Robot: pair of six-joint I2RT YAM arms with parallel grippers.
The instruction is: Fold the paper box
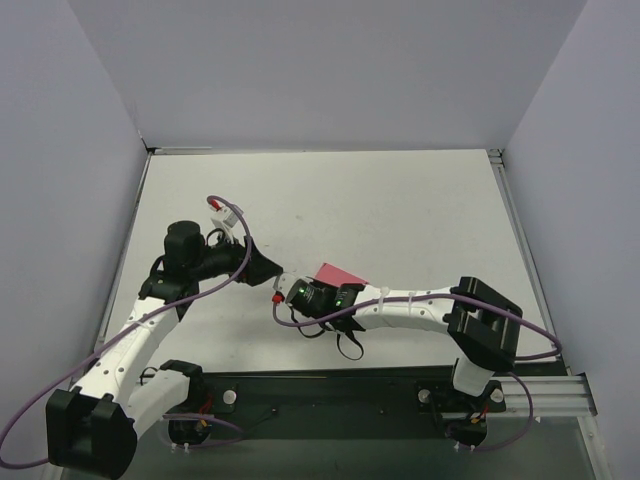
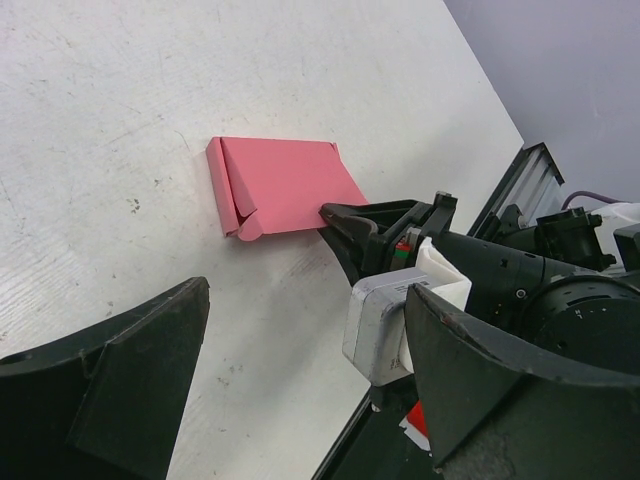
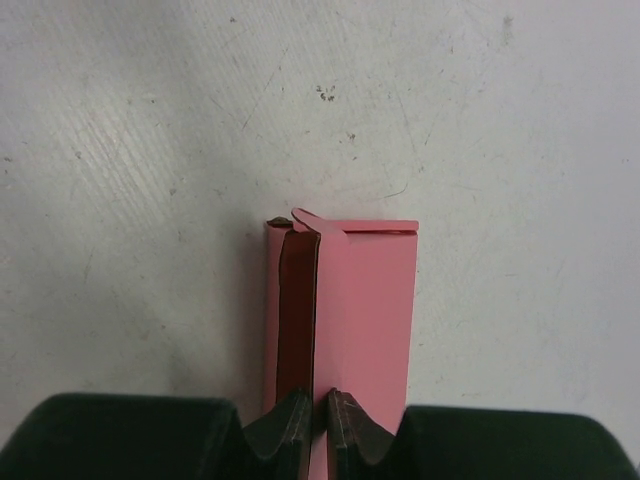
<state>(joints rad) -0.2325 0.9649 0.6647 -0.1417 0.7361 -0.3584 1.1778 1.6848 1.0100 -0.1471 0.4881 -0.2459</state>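
Near the middle of the white tabletop (image 1: 400,200), slightly toward the near edge, lies the paper box (image 1: 342,272), a small pink piece of thin card. The right arm reaches in from the near right and its hand (image 3: 320,415) is closed on the box. In the right wrist view the two dark fingertips sit pressed almost together on the near edge of the card, and the box runs straight away from them. Along the left side of that view a long dark slit shows where one panel stands apart from the next. A small rounded tab sticks out at the far end.

From the left wrist view the box looks partly folded. It has a broad flat panel on top, a narrow flap creased along one short end, and the rounded tab curling at a corner. A thin shadow runs under its lower edge, and I cannot tell whether that edge is touching the tabletop.

The left arm comes in from the near left, and its hand (image 1: 268,270) points at the box from the left, just beside the right hand and apart from the card. Its fingers (image 2: 130,370) are spread wide with nothing between them.
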